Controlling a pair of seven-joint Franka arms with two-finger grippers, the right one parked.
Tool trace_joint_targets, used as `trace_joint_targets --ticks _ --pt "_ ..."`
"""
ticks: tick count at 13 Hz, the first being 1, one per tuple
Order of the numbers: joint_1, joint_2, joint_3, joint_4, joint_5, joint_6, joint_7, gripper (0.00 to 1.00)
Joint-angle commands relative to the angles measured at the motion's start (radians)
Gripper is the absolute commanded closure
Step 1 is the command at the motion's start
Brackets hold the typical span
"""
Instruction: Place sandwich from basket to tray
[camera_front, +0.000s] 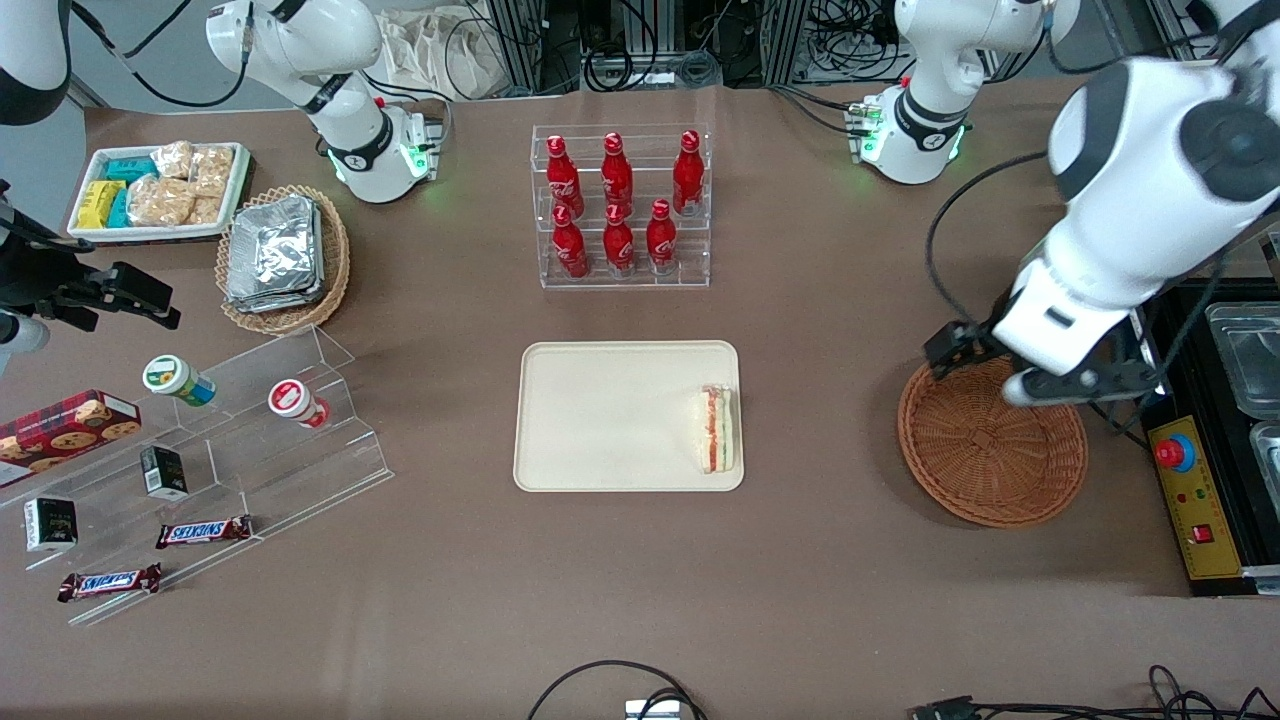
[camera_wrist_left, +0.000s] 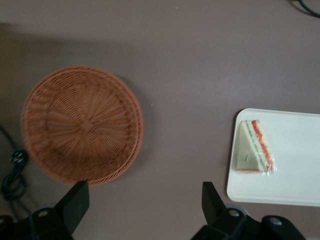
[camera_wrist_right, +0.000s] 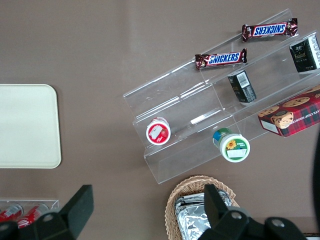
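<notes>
The sandwich (camera_front: 717, 430) lies on the cream-beige tray (camera_front: 610, 420), at the tray's edge toward the working arm's end, with its orange-red filling showing. It also shows in the left wrist view (camera_wrist_left: 256, 147), on the tray (camera_wrist_left: 295, 175). The reddish-brown wicker basket (camera_front: 985, 450) is empty and also shows in the left wrist view (camera_wrist_left: 82, 125). My left gripper (camera_front: 988, 370) hangs above the basket's rim that is farther from the front camera. It is open and empty, and the wrist view (camera_wrist_left: 144, 200) shows bare table between its fingers.
A clear rack of red bottles (camera_front: 620, 210) stands farther from the front camera than the tray. A stepped acrylic stand (camera_front: 250, 430) with snacks, a lighter basket of foil packets (camera_front: 283, 255) and a white snack tray (camera_front: 155, 190) lie toward the parked arm's end. A yellow control box (camera_front: 1195, 500) sits beside the basket.
</notes>
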Motion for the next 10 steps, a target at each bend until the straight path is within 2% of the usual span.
trace_joint_targets --ticks 1,7,10 --pt "0.025 -0.106 -0.013 -0.046 -0.003 -0.086 0.042 0.0" --pt "0.116 -0.115 -0.013 -0.048 -0.017 -0.104 0.122 0.0" --pt "0.119 -0.117 -0.013 -0.045 -0.008 -0.115 0.126 0.0"
